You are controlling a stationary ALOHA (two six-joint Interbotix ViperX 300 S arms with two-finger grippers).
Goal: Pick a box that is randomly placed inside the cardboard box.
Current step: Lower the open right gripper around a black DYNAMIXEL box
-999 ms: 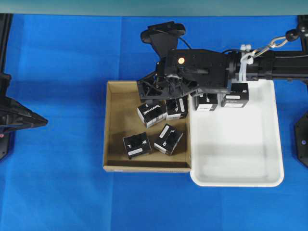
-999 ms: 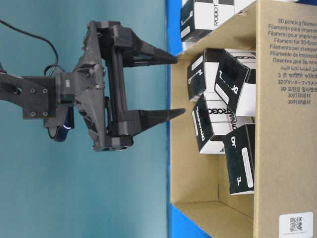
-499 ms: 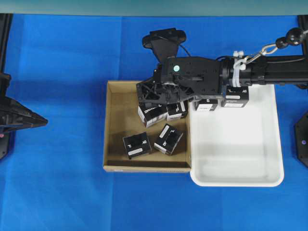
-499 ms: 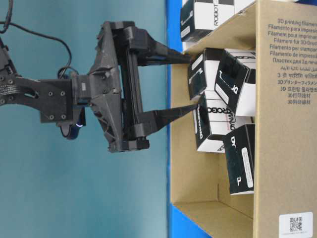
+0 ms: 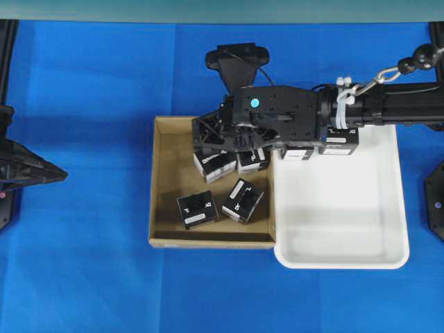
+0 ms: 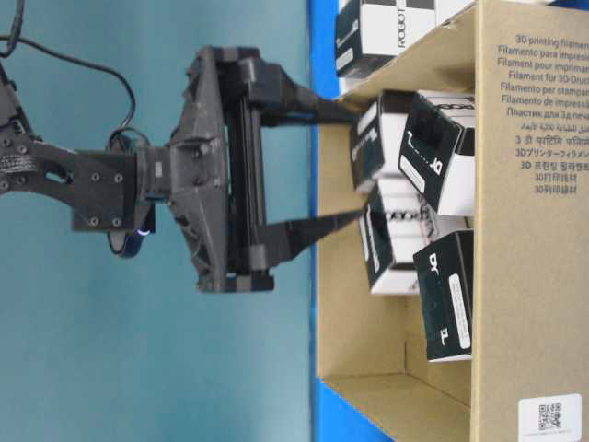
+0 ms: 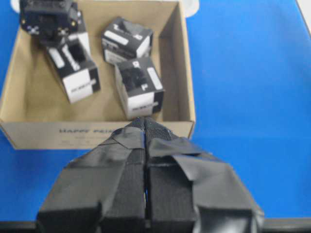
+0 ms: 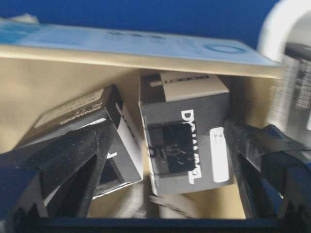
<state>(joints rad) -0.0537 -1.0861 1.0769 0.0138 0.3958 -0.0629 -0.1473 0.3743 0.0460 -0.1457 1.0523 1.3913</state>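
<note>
A blue cloth [image 5: 90,90] covered the table, with a teal wall behind it. On the cloth sat the cardboard box [image 5: 165,187], shallow and brown, touching a white plastic tray [image 5: 347,229] on its right side in the overhead view. Four small black boxes lay inside the cardboard box: two toward its near edge, one with its label up [image 5: 197,209] and another tilted beside it [image 5: 242,200], and two at the far edge, partly under the right arm. The right gripper [image 6: 354,161] reached into that far part with its fingers wide apart, one fingertip [image 6: 336,109] just above a black-and-white box [image 6: 373,143] and the other below it, by the neighbouring box [image 6: 400,239]. In the right wrist view the box [image 8: 187,138] stood between the two fingers, with a second box [image 8: 92,131] leaning at its left; whether either finger touched it could not be told. Two more black boxes [image 5: 338,142] lay at the far end of the tray, half hidden by the arm. The left gripper [image 7: 145,127] hung short of the cardboard box's near wall, its taped fingers pressed together and holding nothing.
</note>
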